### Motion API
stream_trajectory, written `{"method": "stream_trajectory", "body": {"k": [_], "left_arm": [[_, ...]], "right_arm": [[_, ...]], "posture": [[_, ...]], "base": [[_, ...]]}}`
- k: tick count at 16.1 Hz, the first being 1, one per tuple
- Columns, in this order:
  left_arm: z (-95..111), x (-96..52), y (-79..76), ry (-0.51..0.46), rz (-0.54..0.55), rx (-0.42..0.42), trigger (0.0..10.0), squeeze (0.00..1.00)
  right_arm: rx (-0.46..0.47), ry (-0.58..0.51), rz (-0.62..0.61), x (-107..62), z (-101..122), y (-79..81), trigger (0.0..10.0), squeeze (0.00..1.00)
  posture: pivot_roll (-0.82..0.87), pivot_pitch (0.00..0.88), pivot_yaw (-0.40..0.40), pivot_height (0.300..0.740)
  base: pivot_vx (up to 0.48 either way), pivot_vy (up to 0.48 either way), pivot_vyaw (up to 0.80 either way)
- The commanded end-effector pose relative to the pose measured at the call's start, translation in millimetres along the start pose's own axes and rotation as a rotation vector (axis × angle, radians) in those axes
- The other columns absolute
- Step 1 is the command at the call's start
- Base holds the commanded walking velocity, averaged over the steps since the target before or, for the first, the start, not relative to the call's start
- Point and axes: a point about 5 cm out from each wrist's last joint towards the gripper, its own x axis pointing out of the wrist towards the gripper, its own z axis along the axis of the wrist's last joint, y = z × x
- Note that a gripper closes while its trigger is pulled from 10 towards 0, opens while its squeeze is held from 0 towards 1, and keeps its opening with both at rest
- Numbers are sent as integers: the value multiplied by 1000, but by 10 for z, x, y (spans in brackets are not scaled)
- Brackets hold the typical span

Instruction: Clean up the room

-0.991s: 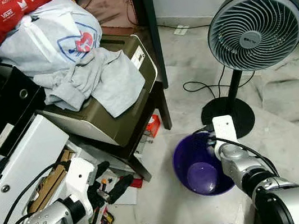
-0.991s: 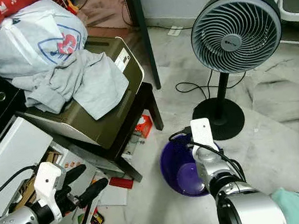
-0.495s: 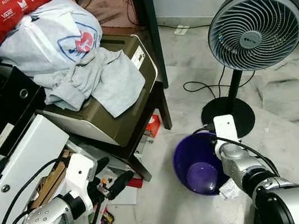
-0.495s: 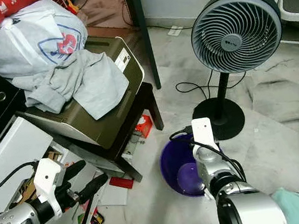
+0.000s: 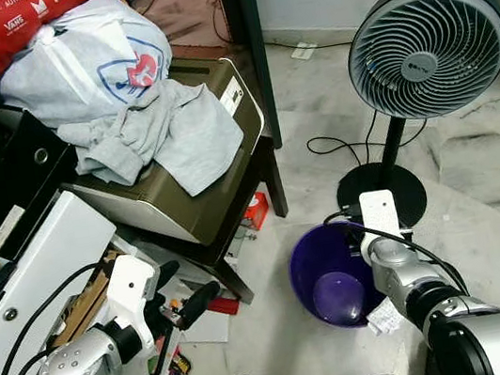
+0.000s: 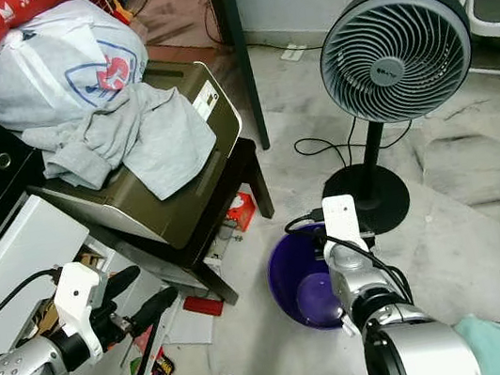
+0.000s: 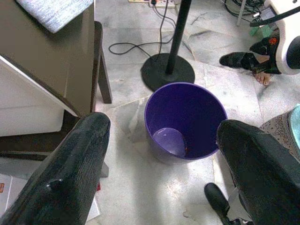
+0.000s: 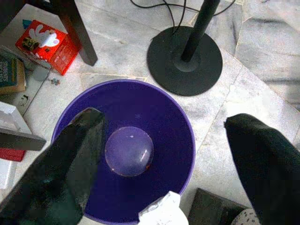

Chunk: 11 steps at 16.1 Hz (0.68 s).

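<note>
A black standing fan (image 5: 425,50) rises at the far right; a red carton (image 8: 46,47) lies under the stool (image 5: 263,181).

Even, soft daylight filled the room, with faint shadows under the fan (image 5: 424,44) and stool (image 5: 250,202). Head views were sharp; close fingers (image 7: 70,168) in the wrist views were blurred.

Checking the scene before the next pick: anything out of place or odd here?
Yes. A crumpled white scrap sits at the near rim of the purple bin, not inside it. Grey clothes are draped loosely over the brown box. Papers and a red carton are scattered on the floor beneath the stool.
</note>
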Motion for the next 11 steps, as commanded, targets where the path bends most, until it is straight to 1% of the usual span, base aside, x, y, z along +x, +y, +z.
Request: {"method": "stream_trajectory", "body": {"k": [1,2,3,5,6,8,9,10,11], "left_arm": [[-19,-33,59,8,28,-1,10000,0],[-9,-23,73,2,34,0,10000,0],[5,-13,93,-12,50,-14,10000,0],[20,-1,116,-28,69,-34,10000,0],[44,25,145,-61,104,-67,10000,0],[69,52,166,-91,128,-91,10000,0],[80,65,175,-104,139,-101,10000,0],[98,65,211,-132,173,-120,10000,0],[105,65,231,-145,194,-131,10000,0]], "right_arm": [[-5,5,9,-11,-27,42,10000,1000],[-23,-18,9,-7,29,52,10000,776],[-14,-30,15,-7,65,66,10000,0],[-23,-49,7,-6,101,62,10000,0],[-15,-80,-10,-1,154,33,10000,0],[-2,-107,-17,1,203,6,10000,0],[7,-131,-15,1,248,-9,10000,0],[10,-177,-5,-5,328,-23,10000,0],[-7,-208,1,-12,372,-33,10000,0]], "posture": [[12,204,144,740],[6,199,142,740],[0,197,143,740],[-4,194,143,740],[-20,190,141,740],[-32,186,135,740],[-38,184,133,740],[-49,180,130,740],[-57,178,127,740]], "base": [[0,0,0],[0,0,0],[0,0,0],[0,0,0],[0,0,0],[0,0,0],[0,0,0],[0,0,0],[0,0,0]]}}
